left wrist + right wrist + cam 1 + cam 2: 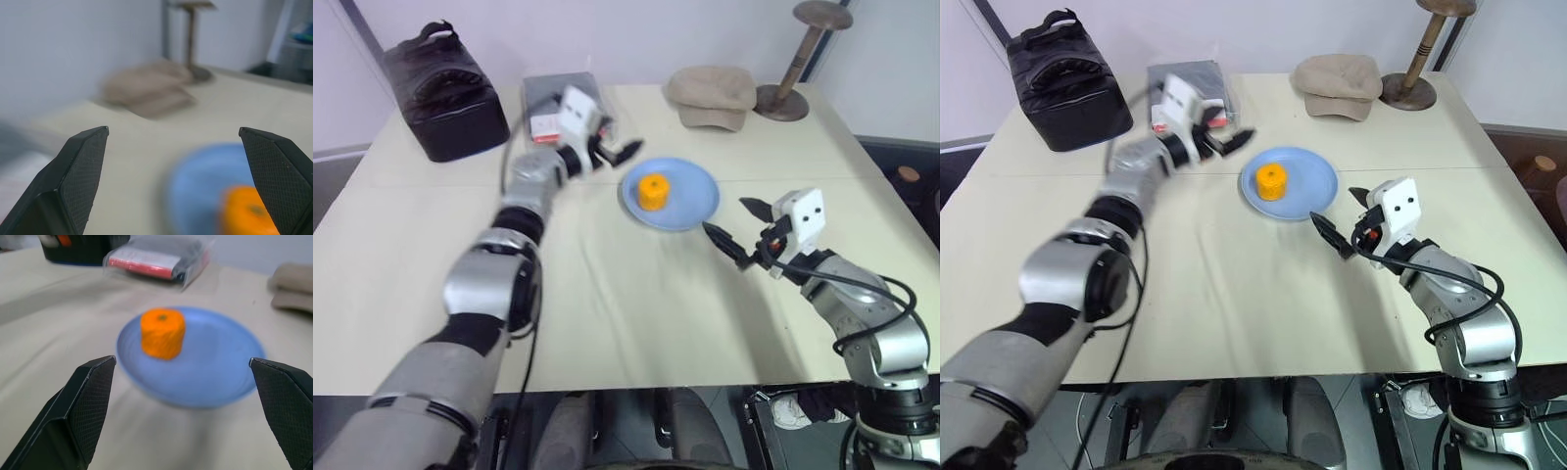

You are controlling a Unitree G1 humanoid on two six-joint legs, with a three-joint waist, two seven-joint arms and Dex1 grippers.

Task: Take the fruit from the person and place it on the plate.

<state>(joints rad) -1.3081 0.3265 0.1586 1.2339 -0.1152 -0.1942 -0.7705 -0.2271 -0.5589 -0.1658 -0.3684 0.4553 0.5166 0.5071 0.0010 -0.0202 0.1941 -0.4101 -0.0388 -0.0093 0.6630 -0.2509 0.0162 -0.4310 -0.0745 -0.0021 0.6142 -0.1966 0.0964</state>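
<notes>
The orange-yellow fruit (653, 192) stands on the light-blue plate (697, 202) in the middle of the table. My left gripper (623, 154) hovers just above and to the left of the plate, open, with nothing between its fingers. In the left wrist view the fruit (247, 215) and plate (195, 196) lie low between the spread fingers. My right gripper (728, 219) is open and empty to the right of the plate, pointing at it. Seen from the right wrist, the fruit (163, 333) sits on the plate (220, 362). The person is out of view.
A black bag (445, 93) sits at the table's far left. A clear packet with red contents (553, 110) lies behind my left gripper. A beige cap (712, 96) and a wooden stand (798, 59) are at the far right. The near half of the table (636, 313) is bare.
</notes>
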